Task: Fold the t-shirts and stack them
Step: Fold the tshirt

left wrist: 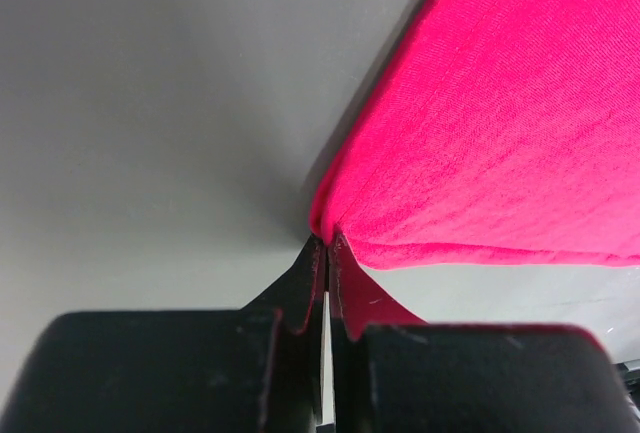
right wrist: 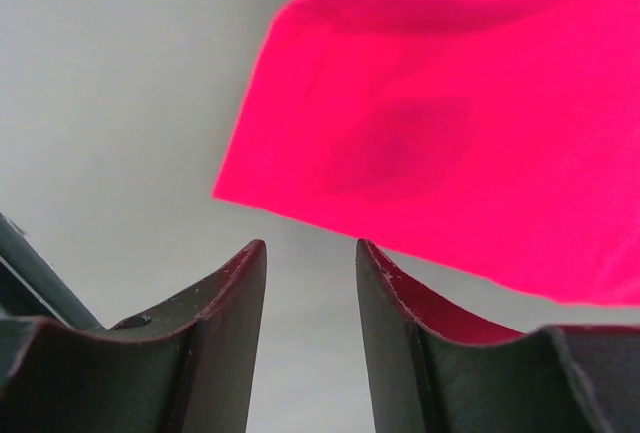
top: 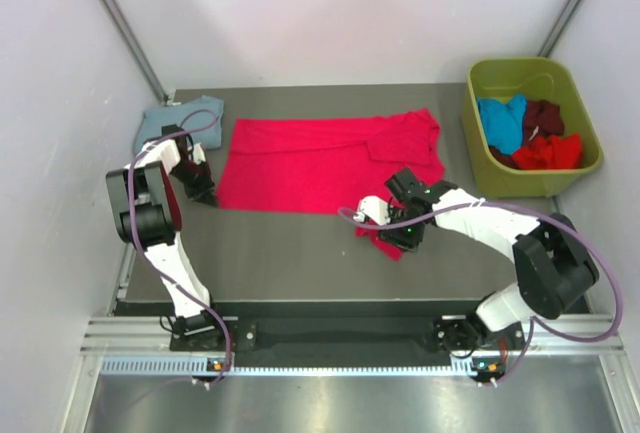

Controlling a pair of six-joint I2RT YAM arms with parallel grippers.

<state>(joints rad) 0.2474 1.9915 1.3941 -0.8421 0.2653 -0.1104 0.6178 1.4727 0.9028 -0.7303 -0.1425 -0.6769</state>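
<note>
Near strip: bare surface [top: 300,263] runs between my arm bases and the shirt's near hem, giving open room across the width.
Left jaws: closed tight on the near-left corner of the crimson t-shirt [top: 300,163]. The cloth is pinched right at the tips and fans away to the right.
Right jaws: parted to a moderate gap with nothing between them, low over the surface. A loose corner of crimson cloth lies just beyond the tips.
Crimson t-shirt: spread flat mid-surface, long side left to right. One flap trails toward me under my right wrist.
Blue-grey t-shirt [top: 175,121]: far-left corner, just beyond my left wrist, with a narrow bare gap to the crimson edge.
Bin [top: 520,65]: olive-green, far right, with a bare strip between it and the crimson shirt. It holds a bright blue shirt [top: 503,121], a maroon shirt [top: 543,116] and a red shirt [top: 548,151], all bunched.
</note>
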